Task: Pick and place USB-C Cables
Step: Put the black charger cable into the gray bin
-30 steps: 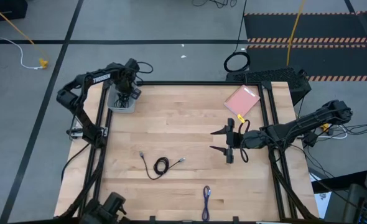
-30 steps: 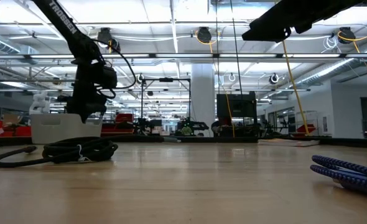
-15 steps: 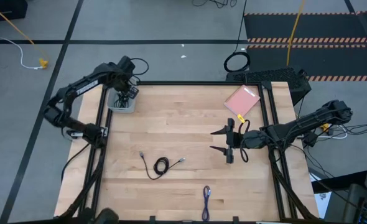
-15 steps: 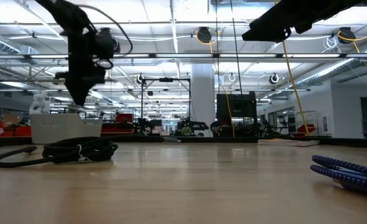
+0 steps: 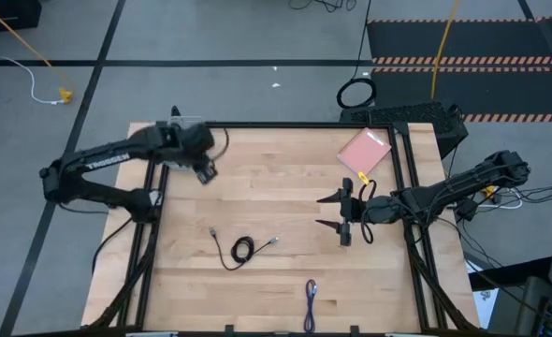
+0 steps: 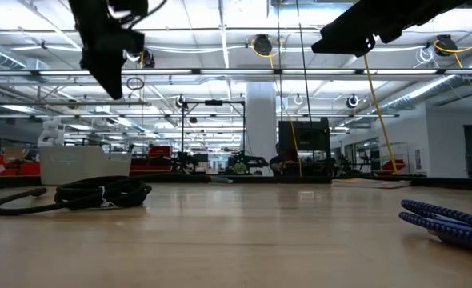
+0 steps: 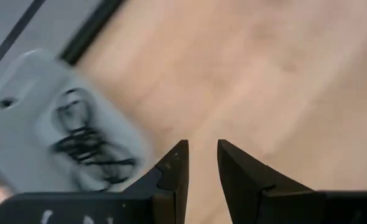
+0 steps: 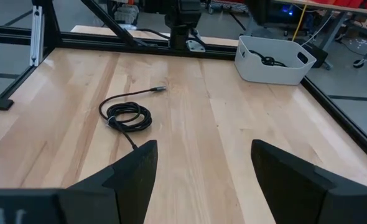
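One black USB-C cable (image 5: 241, 249) lies in a loose coil on the wooden table, left of centre; it also shows in the right wrist view (image 8: 129, 116) and the low view (image 6: 100, 192). A blue-purple cable (image 5: 311, 298) lies near the front edge. Another black cable (image 7: 84, 143) lies coiled inside the white bin (image 7: 43, 109) at the far left corner. My left gripper (image 5: 204, 170) hangs in the air just right of the bin, empty, its fingers a narrow gap apart (image 7: 201, 155). My right gripper (image 5: 335, 212) is part open and empty at the right, above the table.
A pink flat square (image 5: 363, 150) lies at the far right of the table. The white bin (image 8: 274, 59) stands by the black frame rail at the table's edge. Bare wood lies between the coiled black cable and my right gripper.
My left gripper has risen out of the white bin and gone a little toward the table's right and near edges, while its arm has swung out to the left. The black cable stays in the bin. My right arm has kept still.
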`<state>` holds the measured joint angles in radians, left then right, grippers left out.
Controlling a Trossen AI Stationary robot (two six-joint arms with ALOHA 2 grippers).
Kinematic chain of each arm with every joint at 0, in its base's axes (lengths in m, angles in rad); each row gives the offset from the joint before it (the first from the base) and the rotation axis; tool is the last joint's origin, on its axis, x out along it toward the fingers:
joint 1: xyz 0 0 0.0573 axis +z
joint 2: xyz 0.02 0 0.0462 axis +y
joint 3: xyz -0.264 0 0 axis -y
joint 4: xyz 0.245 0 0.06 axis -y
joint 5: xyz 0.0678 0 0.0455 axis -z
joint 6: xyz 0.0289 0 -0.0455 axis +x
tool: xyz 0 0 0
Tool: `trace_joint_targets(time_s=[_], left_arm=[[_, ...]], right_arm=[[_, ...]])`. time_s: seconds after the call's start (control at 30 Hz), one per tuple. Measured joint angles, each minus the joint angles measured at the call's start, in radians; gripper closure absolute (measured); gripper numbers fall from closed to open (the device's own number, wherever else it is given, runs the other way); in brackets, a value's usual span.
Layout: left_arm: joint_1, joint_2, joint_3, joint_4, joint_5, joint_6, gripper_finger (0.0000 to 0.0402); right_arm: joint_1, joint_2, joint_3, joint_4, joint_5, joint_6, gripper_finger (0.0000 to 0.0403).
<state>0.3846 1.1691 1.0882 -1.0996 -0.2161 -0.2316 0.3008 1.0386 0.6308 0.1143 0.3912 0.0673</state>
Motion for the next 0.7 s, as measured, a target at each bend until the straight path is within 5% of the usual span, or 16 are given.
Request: trace_joint_targets(time_s=[0.37,0.7], left_arm=[[-0.599,0.005,-0.016,0.193,-0.033,-0.135,0.0314],[-0.865,0.152,-0.024,0.352,-0.078,-0.174,0.0314]], right_arm=[[0.0,0.001,-0.001,-0.047,-0.002,0.083,0.0149],[0.043,0.001,-0.102,0.039,-0.004,0.211,0.0149]])
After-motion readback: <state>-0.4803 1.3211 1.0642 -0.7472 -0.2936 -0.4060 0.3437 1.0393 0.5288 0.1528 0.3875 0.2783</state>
